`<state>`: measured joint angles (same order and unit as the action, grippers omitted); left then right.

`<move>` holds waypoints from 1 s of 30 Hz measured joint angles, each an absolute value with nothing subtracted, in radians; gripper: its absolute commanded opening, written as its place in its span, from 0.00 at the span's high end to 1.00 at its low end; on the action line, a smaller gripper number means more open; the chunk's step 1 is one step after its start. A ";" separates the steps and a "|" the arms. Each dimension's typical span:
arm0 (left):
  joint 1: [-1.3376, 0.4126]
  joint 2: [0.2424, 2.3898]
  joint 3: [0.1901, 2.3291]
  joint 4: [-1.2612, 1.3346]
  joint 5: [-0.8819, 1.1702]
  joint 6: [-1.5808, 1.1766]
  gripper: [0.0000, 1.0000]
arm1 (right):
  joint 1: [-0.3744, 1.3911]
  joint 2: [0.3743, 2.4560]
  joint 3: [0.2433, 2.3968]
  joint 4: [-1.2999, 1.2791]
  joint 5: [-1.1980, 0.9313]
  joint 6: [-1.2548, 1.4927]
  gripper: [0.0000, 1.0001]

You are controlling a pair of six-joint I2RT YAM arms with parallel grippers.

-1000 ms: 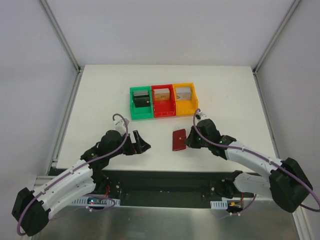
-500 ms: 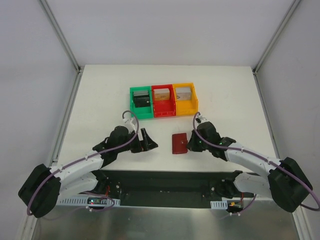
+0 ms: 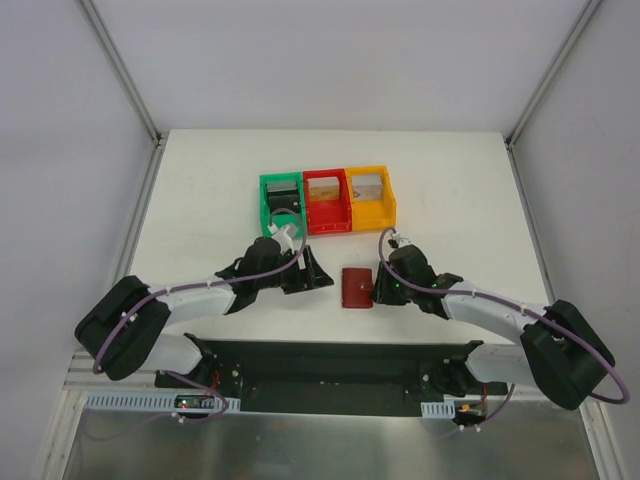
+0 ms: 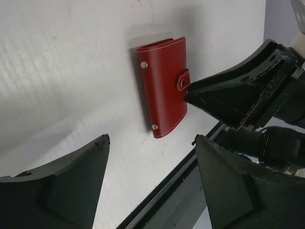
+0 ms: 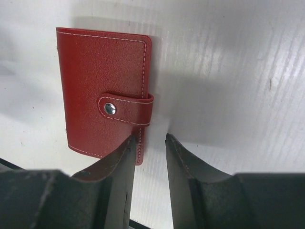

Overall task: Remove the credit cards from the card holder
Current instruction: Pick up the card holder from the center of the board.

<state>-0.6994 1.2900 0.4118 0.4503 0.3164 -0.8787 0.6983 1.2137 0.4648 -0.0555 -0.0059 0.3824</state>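
The card holder [image 3: 355, 287], a closed dark red wallet with its snap tab fastened, lies flat on the white table between the two grippers. It shows in the left wrist view [image 4: 164, 86] and the right wrist view [image 5: 102, 90]. No credit cards show; the holder is shut over them. My left gripper [image 3: 315, 275] is wide open and empty [image 4: 151, 139], just left of the holder. My right gripper [image 3: 378, 287] is at the holder's tab edge, jaws only narrowly parted [image 5: 150, 137], with one fingertip [image 5: 125, 157] over the holder's corner and bare table between the jaws.
A green bin [image 3: 281, 208], a red bin [image 3: 326, 203] and an orange bin [image 3: 370, 198] stand in a row behind the holder, each with a small item inside. The table's near edge and black base rail [image 3: 330, 350] lie just in front of the holder.
My left arm has swung right, bringing its open gripper close beside the holder. The right gripper and the holder have shifted slightly nearer.
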 measured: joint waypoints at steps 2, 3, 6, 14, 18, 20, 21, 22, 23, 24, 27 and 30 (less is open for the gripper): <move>-0.708 1.351 0.451 0.475 0.324 -0.879 0.32 | 0.698 1.228 0.468 -0.038 -0.009 0.382 0.65; -0.713 1.382 0.468 0.485 0.330 -0.880 0.33 | 0.698 1.236 0.471 -0.027 -0.009 0.383 0.65; -0.722 1.462 0.513 0.499 0.337 -0.880 0.37 | 0.698 1.251 0.475 -0.004 -0.009 0.382 0.63; -0.727 1.584 0.558 0.505 0.341 -0.894 0.38 | 0.698 1.284 0.485 0.036 -0.041 0.379 0.64; -0.728 1.608 0.581 0.511 0.342 -0.901 0.39 | 0.698 1.305 0.489 0.065 -0.060 0.376 0.64; -0.727 1.617 0.588 0.512 0.342 -0.902 0.40 | 0.698 1.316 0.490 0.083 -0.069 0.376 0.63; -0.727 1.619 0.591 0.511 0.342 -0.902 0.41 | 0.698 1.319 0.490 0.089 -0.072 0.376 0.62; -0.727 1.620 0.593 0.511 0.342 -0.902 0.43 | 0.698 1.322 0.490 0.095 -0.075 0.376 0.59; -0.727 1.622 0.596 0.511 0.342 -0.902 0.44 | 0.698 1.325 0.490 0.102 -0.078 0.376 0.57; -0.727 1.626 0.599 0.511 0.342 -0.901 0.46 | 0.698 1.327 0.492 0.106 -0.083 0.377 0.54; -0.727 1.634 0.608 0.505 0.340 -0.900 0.53 | 0.698 1.331 0.496 0.117 -0.091 0.378 0.48; -0.727 1.639 0.620 0.491 0.340 -0.897 0.58 | 0.699 1.330 0.496 0.124 -0.094 0.383 0.43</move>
<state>-0.7273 1.6394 0.6197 0.4911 0.3405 -0.8967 0.6994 1.3304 0.4965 0.1242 -0.0944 0.3832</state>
